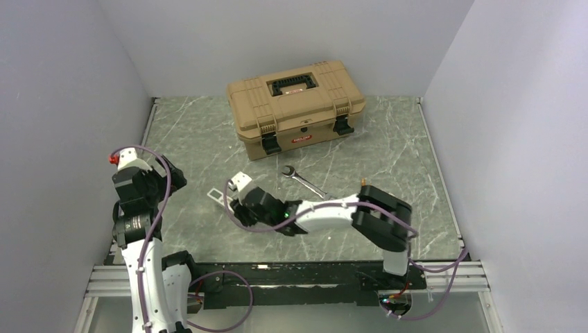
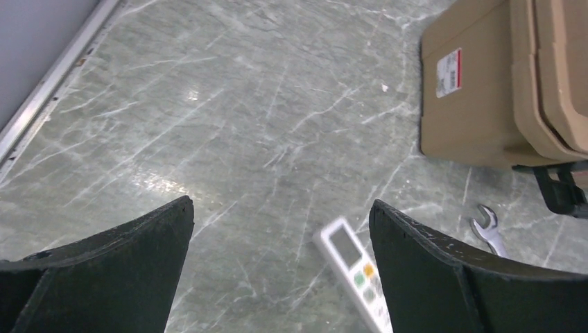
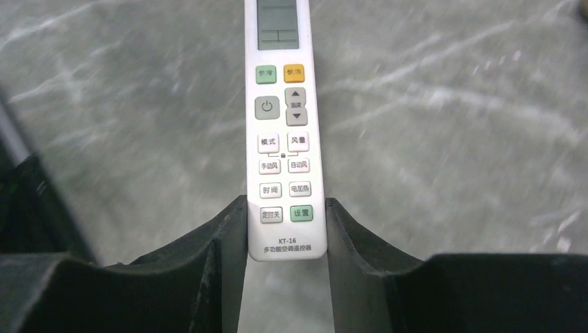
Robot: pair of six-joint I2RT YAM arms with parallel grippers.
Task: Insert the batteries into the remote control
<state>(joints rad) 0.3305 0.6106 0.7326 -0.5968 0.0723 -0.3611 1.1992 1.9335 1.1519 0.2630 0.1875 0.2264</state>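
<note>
From the top external camera, your right gripper is reaching leftward across the green marbled table and meeting the remote control. The remote is showing only as a small white end just past the fingers, left of centre. The steel wrench is lying apart from it to the right, and the tan toolbox is sitting closed at the back. Your left gripper is hanging at the left side, well apart from the remote (its jaws are too small to judge here).

In the left wrist view, your left jaws are standing wide apart with nothing held between them. The remote is showing ahead, partly behind the right finger, with its display and buttons facing up. The wrench's open end and a toolbox corner are lying beyond it.

In the right wrist view, your right jaws are clamping the remote control at its lower end. Both fingers are pressing against its long edges beside the bottom row of buttons. The button face is turned toward the camera. You cannot tell here whether the remote is resting on the table or raised off it.
</note>
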